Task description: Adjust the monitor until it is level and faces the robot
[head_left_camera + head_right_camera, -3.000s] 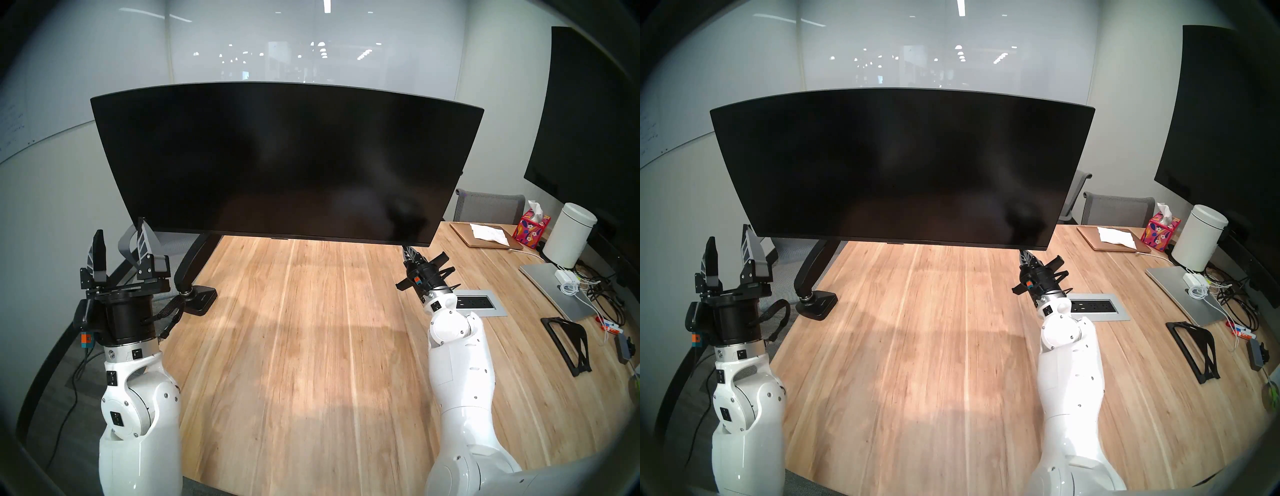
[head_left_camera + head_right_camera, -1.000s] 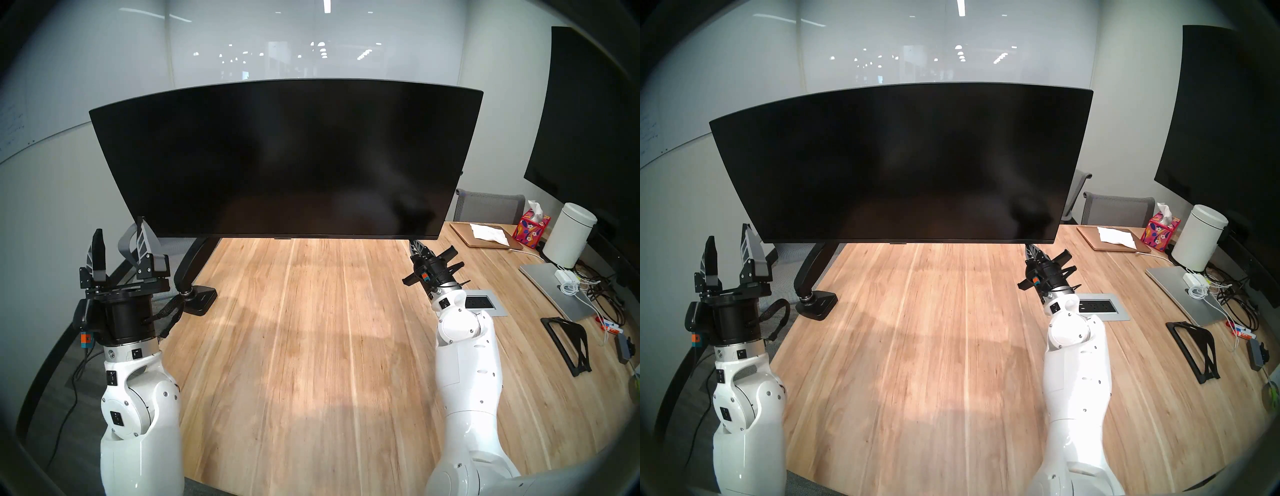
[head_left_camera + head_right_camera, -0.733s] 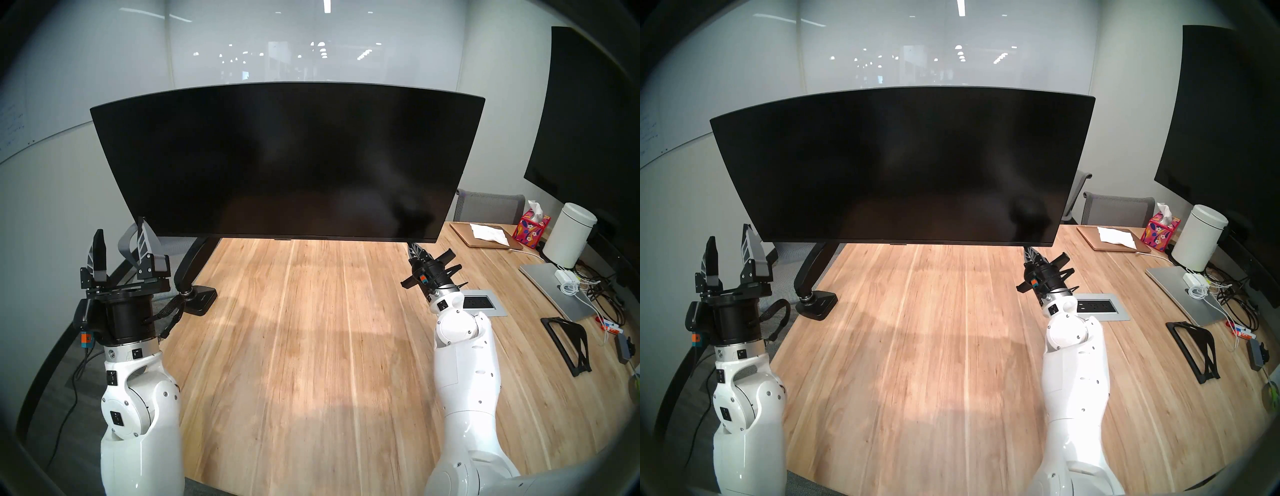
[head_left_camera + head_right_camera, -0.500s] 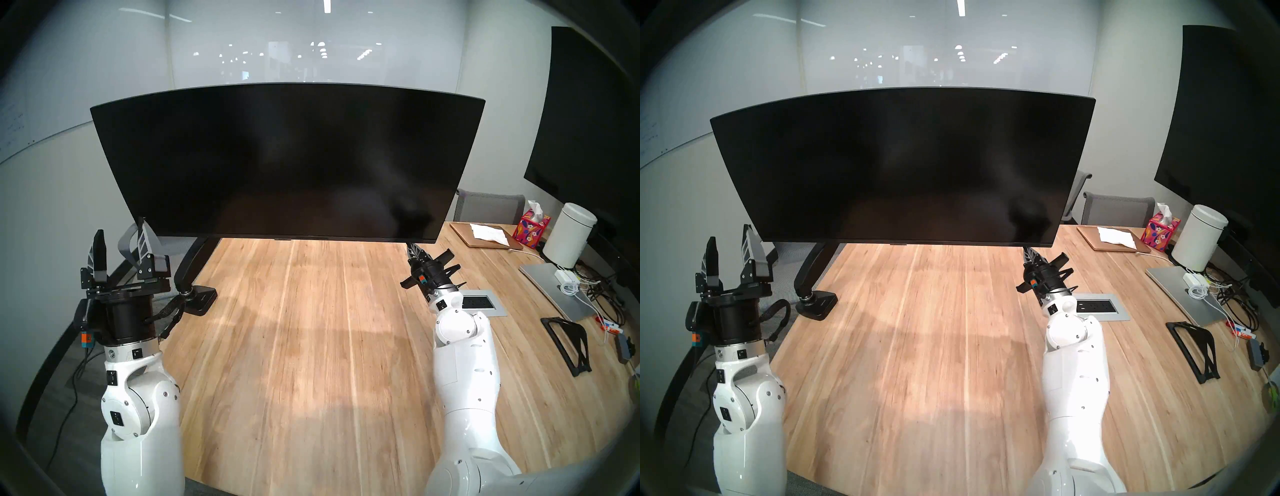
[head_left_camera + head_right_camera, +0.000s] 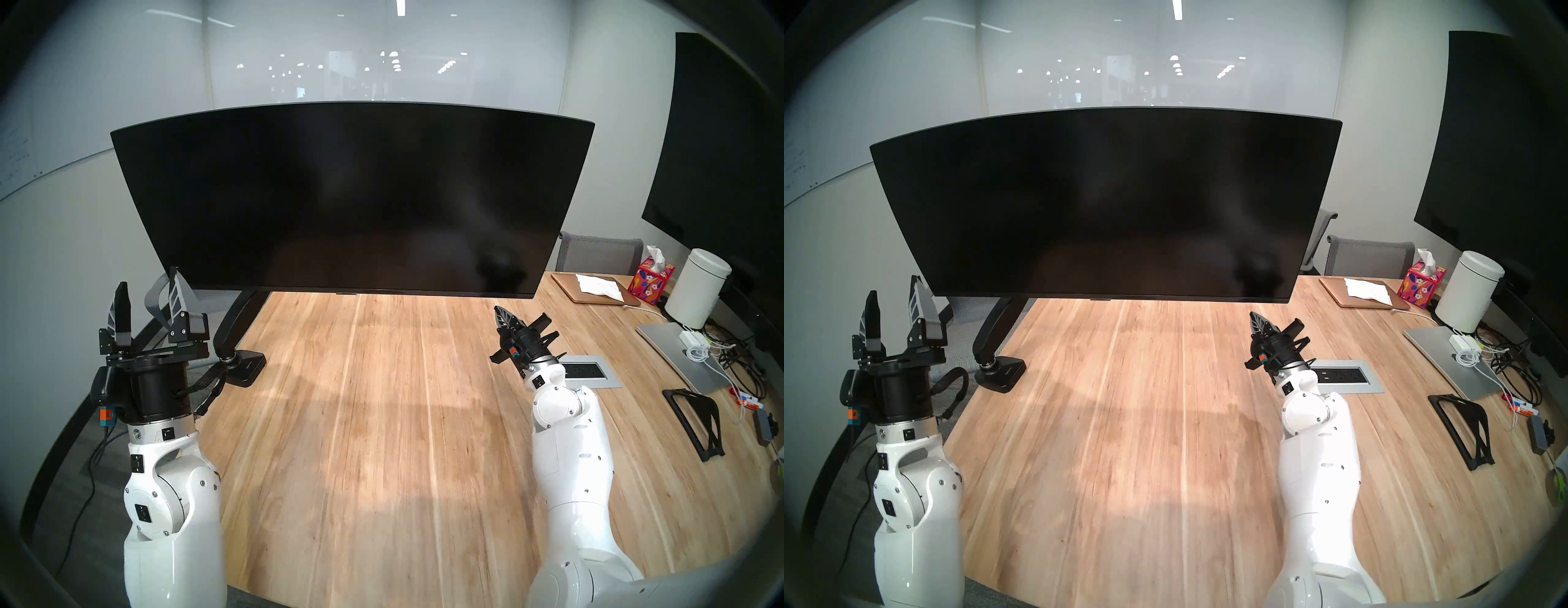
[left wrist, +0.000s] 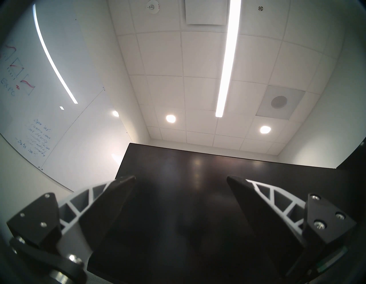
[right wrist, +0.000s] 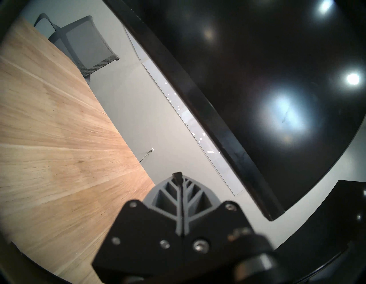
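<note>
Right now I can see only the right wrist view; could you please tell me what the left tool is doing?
Observer: The left tool is open and empty, pointing up near the monitor's lower left corner.
Operator: Thank you. Where is the monitor mounted?
Observer: Its black arm runs down to a clamp base at the table's left edge.
Operator: Is my tool clear, seen from the front?
Observer: Yes. The shut right tool sits below the lower right corner, with table showing between them.
</note>
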Robot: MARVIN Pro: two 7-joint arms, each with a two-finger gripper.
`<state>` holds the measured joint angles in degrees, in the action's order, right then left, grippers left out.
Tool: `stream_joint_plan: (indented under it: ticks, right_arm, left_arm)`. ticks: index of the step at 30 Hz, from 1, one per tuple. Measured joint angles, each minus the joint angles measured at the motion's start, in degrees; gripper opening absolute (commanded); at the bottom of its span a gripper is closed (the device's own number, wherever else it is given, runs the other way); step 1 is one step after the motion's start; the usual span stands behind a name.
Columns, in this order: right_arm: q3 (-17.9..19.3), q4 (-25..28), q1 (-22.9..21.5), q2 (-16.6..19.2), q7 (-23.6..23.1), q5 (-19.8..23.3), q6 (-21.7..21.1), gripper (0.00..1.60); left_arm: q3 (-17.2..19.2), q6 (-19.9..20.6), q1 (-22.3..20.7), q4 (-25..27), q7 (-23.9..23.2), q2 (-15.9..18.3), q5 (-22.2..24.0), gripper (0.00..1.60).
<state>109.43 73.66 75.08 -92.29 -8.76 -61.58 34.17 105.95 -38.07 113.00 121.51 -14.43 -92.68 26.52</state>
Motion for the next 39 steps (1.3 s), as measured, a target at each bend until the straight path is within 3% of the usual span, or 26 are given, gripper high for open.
stream_joint_plan:
  ticks: [9, 18, 28, 39]
  right_arm:
    - [-0.37, 1.71, 3.94, 0.87, -0.21, -1.08, 3.59, 0.00]
    - [-0.58, 7.85, 9.16, 1.25, -2.67, 1.23, 8.94, 0.00]
    - [-0.95, 15.35, 14.70, 0.96, -6.69, 6.14, 13.31, 0.00]
    - [-0.87, 20.10, 18.64, 0.80, -10.47, 13.55, 15.93, 0.00]
  left_arm:
    - [0.11, 0.07, -0.06, 0.00, -0.25, -0.24, 0.01, 1.60]
    - [0.24, 0.11, -0.14, 0.00, -0.53, -0.47, 0.02, 1.60]
    - [0.37, 0.17, -0.23, 0.00, -0.84, -0.74, 0.03, 1.60]
    - [0.48, 0.26, -0.31, 0.00, -1.12, -1.01, 0.04, 1.60]
